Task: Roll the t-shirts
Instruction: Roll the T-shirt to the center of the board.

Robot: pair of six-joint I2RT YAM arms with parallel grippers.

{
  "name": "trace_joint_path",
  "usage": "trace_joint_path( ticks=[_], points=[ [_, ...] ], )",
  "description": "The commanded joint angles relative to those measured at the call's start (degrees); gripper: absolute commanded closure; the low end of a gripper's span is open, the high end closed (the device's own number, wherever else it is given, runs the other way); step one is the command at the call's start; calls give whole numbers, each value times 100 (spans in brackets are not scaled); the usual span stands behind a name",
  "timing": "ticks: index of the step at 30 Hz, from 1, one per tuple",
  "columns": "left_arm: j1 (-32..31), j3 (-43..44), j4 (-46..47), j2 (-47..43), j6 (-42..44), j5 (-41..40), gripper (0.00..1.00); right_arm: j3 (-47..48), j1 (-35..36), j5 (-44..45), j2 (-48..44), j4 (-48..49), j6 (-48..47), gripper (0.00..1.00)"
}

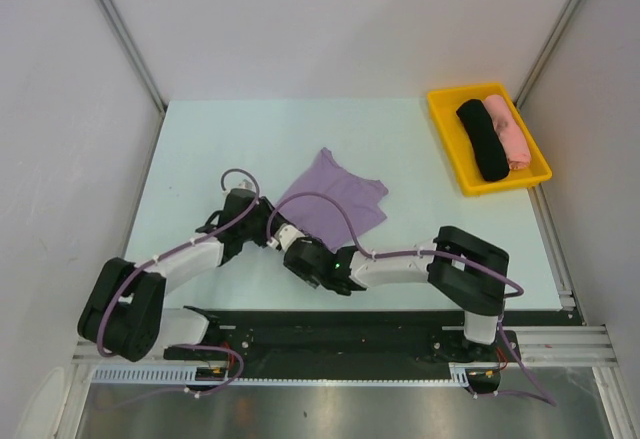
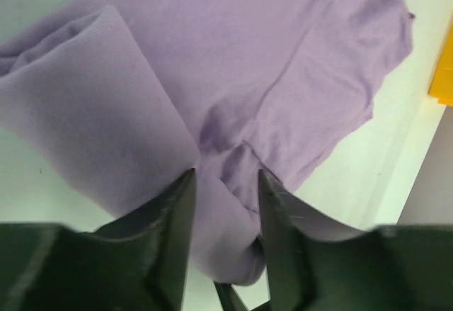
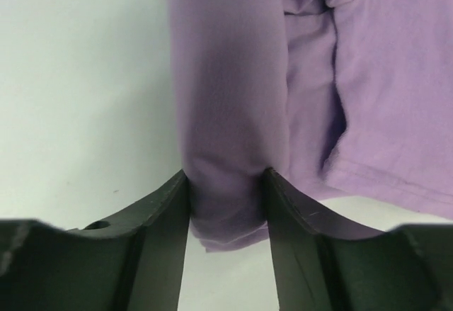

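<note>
The lavender t-shirt (image 1: 335, 199) lies crumpled in the middle of the table, its near edge folded over into a thick roll. Both grippers are at that near edge. My left gripper (image 1: 277, 233) has its fingers parted, and a loose fold of the t-shirt (image 2: 233, 98) lies between them, around the left gripper (image 2: 226, 173). My right gripper (image 1: 298, 253) is just beside it. In the right wrist view the right gripper (image 3: 226, 173) presses both fingers on the rolled end of the t-shirt (image 3: 230, 112), which looks squeezed narrower there.
A yellow tray (image 1: 447, 139) stands at the back right, holding a black cloth bundle (image 1: 482, 139) and a pink cloth bundle (image 1: 508, 131). Its corner (image 2: 442, 70) shows in the left wrist view. Grey walls enclose the pale table (image 1: 200, 159).
</note>
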Motion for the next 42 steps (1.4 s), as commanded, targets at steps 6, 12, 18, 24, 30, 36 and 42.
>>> trace_joint_path(
  ticks=[6,12,18,24,30,36,42],
  points=[
    [393,425,-697,-1319,369,-21,39,-300,-1246,-2903,-453,433,628,59],
    [438,303,-549,-1603,598,294,50,-573,-2206,-5321,-260,1172,1261,62],
    [341,-58,120,-1199,484,910,67,-625,-2856,-6509,231,1839,2026,63],
    [218,-164,691,-619,378,1068,69,-669,-3208,-7142,601,2279,2589,63],
    [113,47,885,127,361,999,71,-775,-3410,-7135,628,2420,2817,63],
    [77,293,1078,813,282,1042,71,-933,-3507,-6836,233,2385,2932,55],
    [69,478,789,1008,150,788,71,-986,-3323,-5617,-618,1658,2538,42]
  ],
)
